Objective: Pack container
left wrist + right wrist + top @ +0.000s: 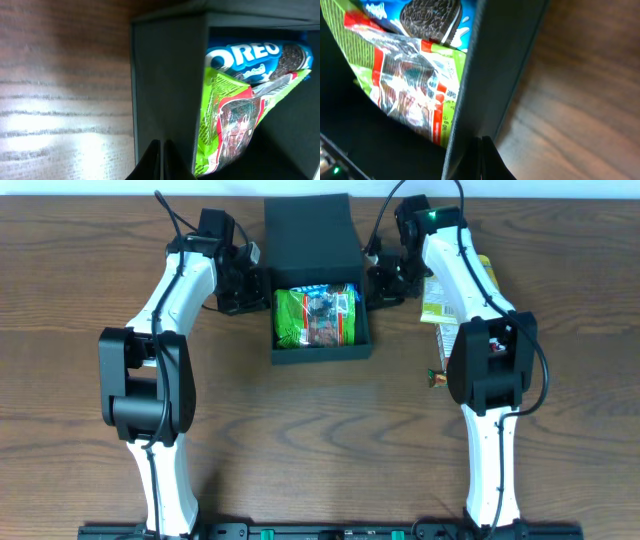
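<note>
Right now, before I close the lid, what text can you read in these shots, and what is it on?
"OREO": blue packet inside the box, left wrist view.
"OREO": stamped on the biscuit pictured on that packet, right wrist view.
Green packet: print too blurred to read.
Yellow-green packet outside the box: too small to read.
Small brown wrapper beside it: too small.

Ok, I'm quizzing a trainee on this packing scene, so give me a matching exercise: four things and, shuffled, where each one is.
Things:
1 green packet
2 Oreo packet
3 yellow packet
4 lid

Places:
A open, at the container's far side
B on the table, right of the container
C topmost inside the container
D partly under the green packet

Pairs: 1-C, 2-D, 3-B, 4-A
</note>
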